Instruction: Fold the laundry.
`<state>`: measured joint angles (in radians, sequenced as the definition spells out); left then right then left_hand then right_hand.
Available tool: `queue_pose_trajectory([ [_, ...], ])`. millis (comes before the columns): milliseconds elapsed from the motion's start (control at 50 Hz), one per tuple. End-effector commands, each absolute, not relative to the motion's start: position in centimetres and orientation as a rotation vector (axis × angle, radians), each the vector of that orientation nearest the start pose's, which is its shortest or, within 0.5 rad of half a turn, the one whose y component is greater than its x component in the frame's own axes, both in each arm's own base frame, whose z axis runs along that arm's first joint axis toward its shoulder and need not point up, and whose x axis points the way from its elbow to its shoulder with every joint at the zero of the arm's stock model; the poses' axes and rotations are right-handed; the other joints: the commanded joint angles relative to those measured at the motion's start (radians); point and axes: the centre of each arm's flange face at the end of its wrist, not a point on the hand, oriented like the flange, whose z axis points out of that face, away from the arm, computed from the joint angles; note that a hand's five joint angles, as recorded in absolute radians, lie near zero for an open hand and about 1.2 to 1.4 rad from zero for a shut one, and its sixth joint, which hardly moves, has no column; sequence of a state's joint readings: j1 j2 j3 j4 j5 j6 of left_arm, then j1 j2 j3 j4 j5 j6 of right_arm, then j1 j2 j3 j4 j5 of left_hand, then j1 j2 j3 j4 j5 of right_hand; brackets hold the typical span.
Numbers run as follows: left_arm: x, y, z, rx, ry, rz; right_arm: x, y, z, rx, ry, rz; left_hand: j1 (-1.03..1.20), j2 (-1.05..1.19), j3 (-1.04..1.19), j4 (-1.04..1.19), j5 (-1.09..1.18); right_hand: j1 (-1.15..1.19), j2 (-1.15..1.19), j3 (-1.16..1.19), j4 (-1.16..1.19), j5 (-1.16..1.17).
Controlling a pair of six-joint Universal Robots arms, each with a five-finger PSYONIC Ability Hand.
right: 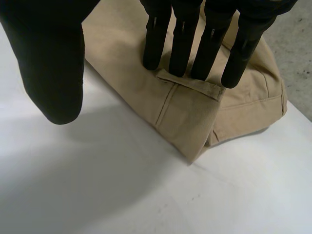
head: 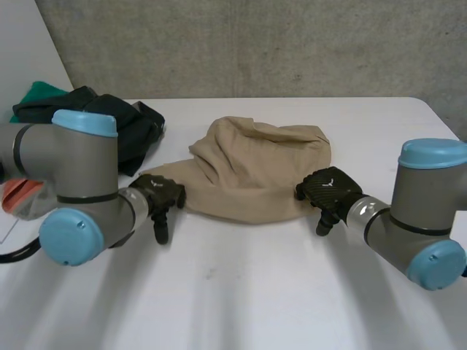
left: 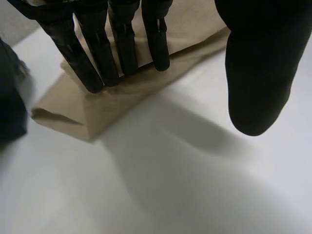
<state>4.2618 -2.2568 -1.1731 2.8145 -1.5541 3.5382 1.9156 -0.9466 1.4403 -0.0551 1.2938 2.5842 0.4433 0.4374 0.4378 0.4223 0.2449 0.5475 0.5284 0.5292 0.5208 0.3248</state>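
Head view: crumpled tan garment (head: 255, 171) lies mid counter (head: 233, 292), dark clothes pile (head: 120, 124) just beside it at far left. Left hand (head: 157, 198) at garment's left corner, right hand (head: 330, 191) at its right edge. Wrist views: both hands released, straight fingers (left: 92, 68) on or just over the cloth, thumbs apart, gripping nothing.

At the left of the frame you see the left arm (head: 73, 182), a thick grey tube with round joints closed by light-blue caps and thin black rings at the seams. The right arm (head: 423, 219), at the lower right, is built the same. Each ends in a black hand, the left hand (head: 157, 195) and the right hand (head: 332, 191), with a small white mark on its back. Close up, the fingers (left: 124, 44) are slim, ridged black rods. The thumb (left: 258, 73) is a broad, rounded stub.
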Motion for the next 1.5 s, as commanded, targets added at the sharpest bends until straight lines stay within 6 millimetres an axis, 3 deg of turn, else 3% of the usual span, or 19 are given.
queue_pose_trajectory([
  [20,-29.7,-30.6,15.7,1.154,2.535,-1.510,28.3,-31.4,12.5,-1.299,2.181,-1.687,-0.004,0.002,0.002,0.017,0.020,0.056,0.075,0.074,0.082,0.104],
  [340,-31.1,-33.7,14.2,1.135,2.414,-1.563,29.8,-33.5,11.2,-1.307,2.164,-1.790,-0.042,-0.036,-0.036,-0.021,-0.018,0.238,0.257,0.256,0.264,0.286],
  [420,-31.5,-34.0,13.4,1.175,2.372,-1.555,29.9,-33.7,11.2,-1.319,2.167,-1.801,-0.036,-0.030,-0.031,-0.015,-0.012,0.513,0.532,0.531,0.539,0.561],
  [460,-31.6,-34.0,13.0,1.196,2.349,-1.540,30.0,-33.8,11.6,-1.310,2.162,-1.821,0.174,0.180,0.180,0.195,0.198,0.848,0.867,0.866,0.874,0.896],
  [480,-31.7,-33.9,12.9,1.205,2.342,-1.535,29.9,-33.9,11.9,-1.306,2.162,-1.830,0.367,0.373,0.373,0.388,0.391,0.849,0.868,0.867,0.875,0.897],
  [500,-31.7,-33.9,13.0,1.220,2.322,-1.530,29.9,-34.0,12.8,-1.294,2.154,-1.858,0.860,0.866,0.866,0.881,0.884,0.849,0.868,0.867,0.875,0.897],
  [560,-31.8,-33.7,13.9,1.240,2.280,-1.538,29.9,-33.9,14.8,-1.266,2.128,-1.901,0.953,0.959,0.959,0.974,0.977,0.849,0.868,0.867,0.875,0.897],
  [620,-31.2,-33.4,17.7,1.176,2.235,-1.592,29.6,-33.6,18.5,-1.217,2.084,-1.967,0.953,0.959,0.959,0.974,0.977,0.849,0.868,0.867,0.875,0.897],
  [780,-27.9,-28.8,34.6,0.881,2.073,-2.099,27.7,-32.5,32.3,-1.015,1.872,-2.260,0.953,0.959,0.959,0.974,0.977,0.849,0.868,0.867,0.875,0.897],
  [860,-26.8,-26.4,39.8,0.845,1.986,-2.294,27.5,-31.8,36.9,-0.968,1.787,-2.343,0.953,0.959,0.959,0.974,0.977,0.849,0.868,0.867,0.875,0.897],
  [940,-26.1,-25.1,41.9,0.847,1.996,-2.351,27.4,-31.6,39.2,-0.949,1.762,-2.372,0.953,0.959,0.959,0.974,0.977,0.849,0.868,0.867,0.875,0.897],
  [1040,-26.2,-26.4,41.0,0.846,2.072,-2.299,27.7,-32.5,38.8,-0.942,1.799,-2.346,0.953,0.959,0.959,0.974,0.977,0.849,0.868,0.867,0.875,0.897],
  [1140,-27.5,-29.2,37.9,0.881,2.138,-2.220,28.4,-34.0,35.9,-0.947,1.879,-2.284,0.953,0.959,0.959,0.974,0.977,0.849,0.868,0.867,0.875,0.897],
  [1200,-29.3,-32.7,34.6,0.906,2.158,-2.192,29.6,-36.2,31.9,-0.934,1.946,-2.239,0.953,0.959,0.959,0.974,0.977,0.849,0.868,0.867,0.875,0.897],
  [1280,-30.5,-34.9,34.7,0.859,2.082,-2.301,31.0,-38.3,31.4,-0.852,1.831,-2.384,0.953,0.959,0.959,0.974,0.977,0.849,0.868,0.867,0.875,0.897],
  [1340,-30.6,-35.0,38.8,0.738,1.913,-2.523,31.3,-39.4,34.6,-0.707,1.627,-2.583,0.953,0.959,0.959,0.974,0.977,0.849,0.868,0.867,0.875,0.897],
  [1360,-30.3,-34.6,41.3,0.636,1.827,-2.650,31.3,-39.5,36.8,-0.613,1.505,-2.667,0.953,0.959,0.959,0.974,0.977,0.849,0.868,0.867,0.875,0.897],
  [1440,-29.3,-32.7,46.7,0.402,1.619,-2.901,30.4,-38.4,42.4,-0.412,1.214,-2.786,0.953,0.959,0.959,0.974,0.977,0.849,0.868,0.867,0.875,0.897],
  [1500,-28.6,-31.4,48.8,0.330,1.508,-2.971,30.2,-37.5,44.3,-0.382,1.103,-2.788,0.953,0.959,0.959,0.974,0.977,0.849,0.868,0.867,0.875,0.897],
])
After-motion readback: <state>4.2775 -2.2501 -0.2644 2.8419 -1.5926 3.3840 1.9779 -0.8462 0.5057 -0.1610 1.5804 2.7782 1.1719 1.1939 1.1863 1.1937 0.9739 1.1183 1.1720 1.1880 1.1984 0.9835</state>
